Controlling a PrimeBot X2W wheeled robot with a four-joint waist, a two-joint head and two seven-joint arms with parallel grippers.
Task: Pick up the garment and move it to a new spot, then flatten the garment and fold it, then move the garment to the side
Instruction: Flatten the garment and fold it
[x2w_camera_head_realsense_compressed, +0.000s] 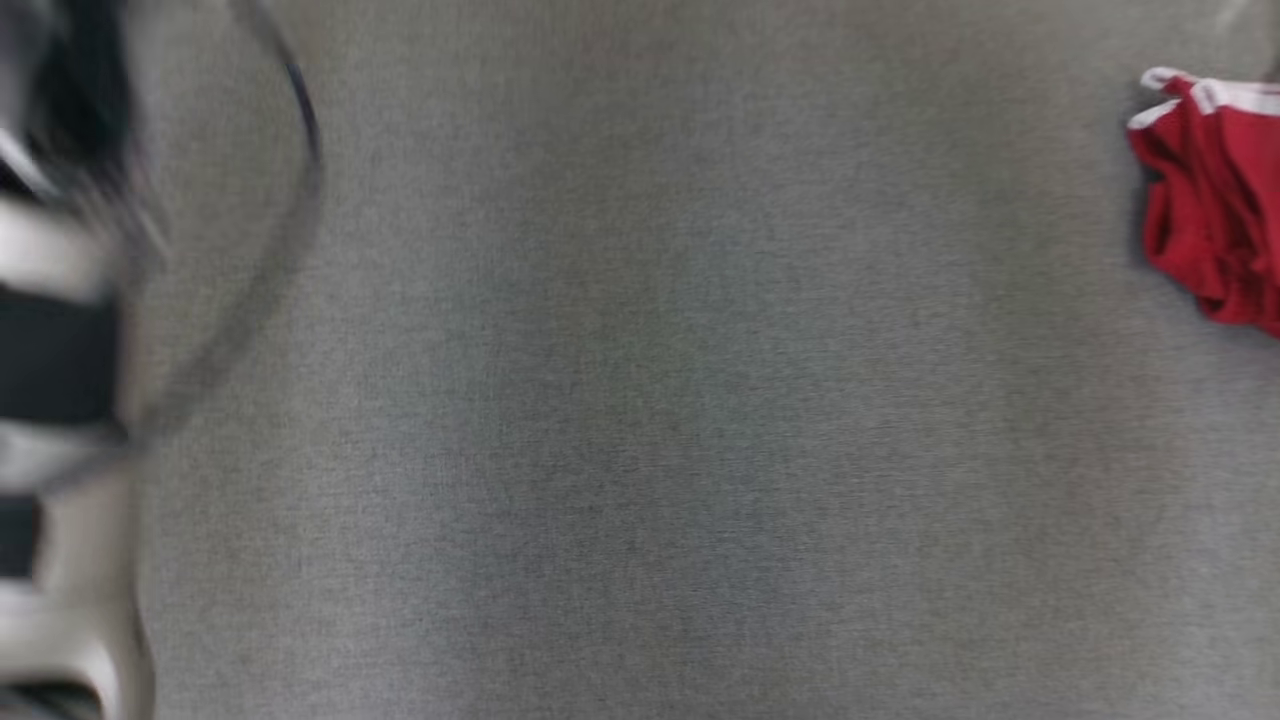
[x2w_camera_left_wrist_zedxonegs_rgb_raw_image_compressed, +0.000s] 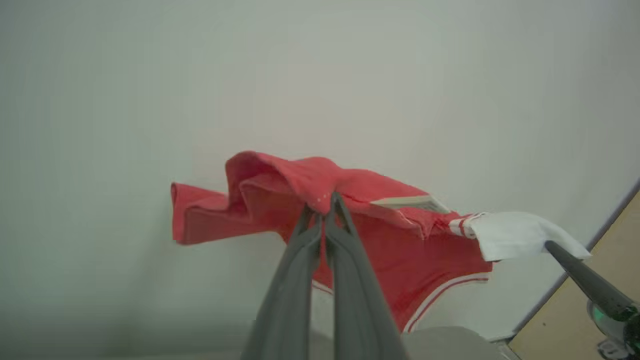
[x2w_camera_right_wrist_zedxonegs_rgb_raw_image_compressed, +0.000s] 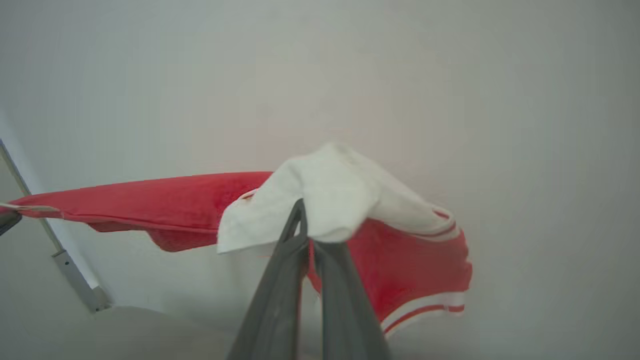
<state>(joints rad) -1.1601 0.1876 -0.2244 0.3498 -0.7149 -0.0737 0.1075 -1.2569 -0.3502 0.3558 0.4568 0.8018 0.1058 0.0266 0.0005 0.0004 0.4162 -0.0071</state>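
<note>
Against the pale wall (x2w_camera_left_wrist_zedxonegs_rgb_raw_image_compressed: 150, 75), the left gripper (x2w_camera_left_wrist_zedxonegs_rgb_raw_image_compressed: 322, 205) pinches a red fold (x2w_camera_left_wrist_zedxonegs_rgb_raw_image_compressed: 280, 180) and the right gripper (x2w_camera_right_wrist_zedxonegs_rgb_raw_image_compressed: 306, 225) a white sleeve (x2w_camera_right_wrist_zedxonegs_rgb_raw_image_compressed: 340, 195). The garment (x2w_camera_left_wrist_zedxonegs_rgb_raw_image_compressed: 410, 255) sags between them before that wall: soft, light, limp, likely best taken by hems and corners.

Soft, even light with faint shadows; heavy motion blur across the head view, wrist views sharper

Open grey surface (x2w_camera_head_realsense_compressed: 660, 400) between blurred arm (x2w_camera_head_realsense_compressed: 60, 350) and red garment (x2w_camera_head_realsense_compressed: 1215, 200)
</note>
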